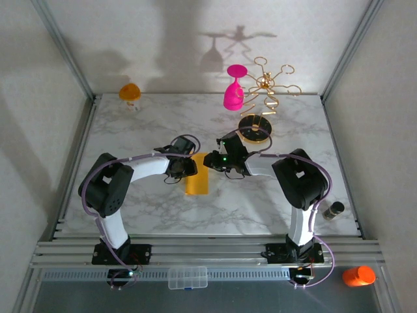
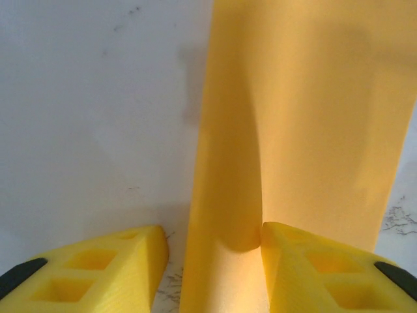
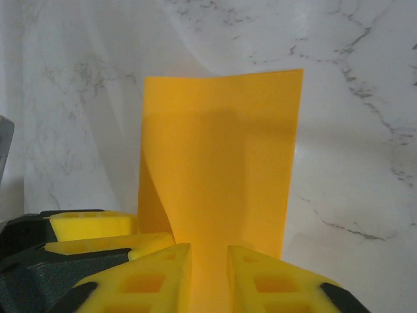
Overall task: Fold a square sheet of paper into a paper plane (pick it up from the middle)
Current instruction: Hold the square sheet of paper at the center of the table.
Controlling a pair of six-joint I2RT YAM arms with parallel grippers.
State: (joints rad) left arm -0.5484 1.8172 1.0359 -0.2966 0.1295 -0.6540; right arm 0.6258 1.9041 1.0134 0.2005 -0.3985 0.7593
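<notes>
Two robot arms are reaching toward the middle of a white marble tabletop (image 1: 130, 130), meeting over the square sheet of paper (image 1: 197, 184) that is lying between them. The yellow-orange sheet is bending upward where the hands meet it, while the rest is lying flat on the tabletop.

The left hand (image 2: 212, 261) is standing open, its yellow fingers (image 2: 124, 261) spread on either side of a raised curl of the paper. One finger is touching the curl and the other is sitting just clear of it.

The right hand (image 3: 208, 264) is showing its two fingers close together, with the paper running up between them. Whether they are actually pinching it cannot be told.

At the back of the tabletop, a pink goblet (image 1: 234, 92) is hanging upside down from a gold rack (image 1: 268, 83). A small orange-topped cup (image 1: 129, 93) is standing in the far left corner.
</notes>
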